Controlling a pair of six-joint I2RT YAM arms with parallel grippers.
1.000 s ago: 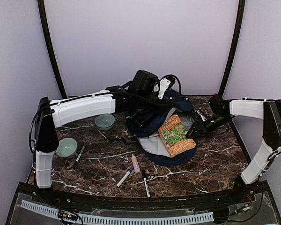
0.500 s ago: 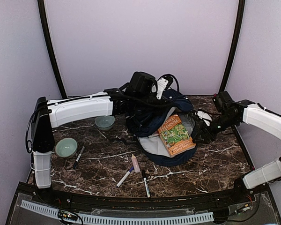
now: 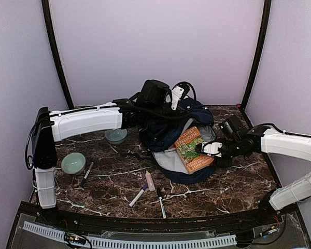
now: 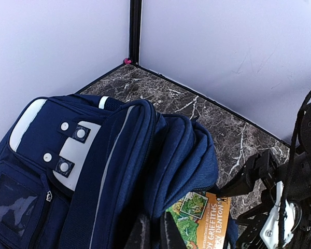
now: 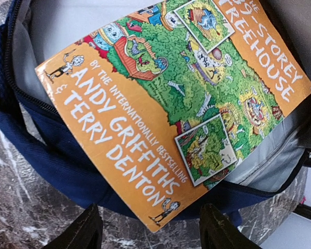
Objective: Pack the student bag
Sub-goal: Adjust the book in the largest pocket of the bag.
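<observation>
The marble surface (image 3: 238, 181) carries the bag (image 3: 168, 129) at its middle back, slumped with its open mouth towards the near right. A book (image 3: 194, 148) lies half inside that mouth, its lower corner jutting over the zip edge. The left fingers (image 4: 144, 233) are together, pinched on the fabric at the bag's top, holding it up. The right fingers (image 5: 78, 233) stand apart, either side of the book's jutting corner, gripping nothing. The step in hand looks like stowing the book. Next, the right arm would need to push it deeper, square to the opening. Pens (image 3: 160, 202) lie loose near the front.
</observation>
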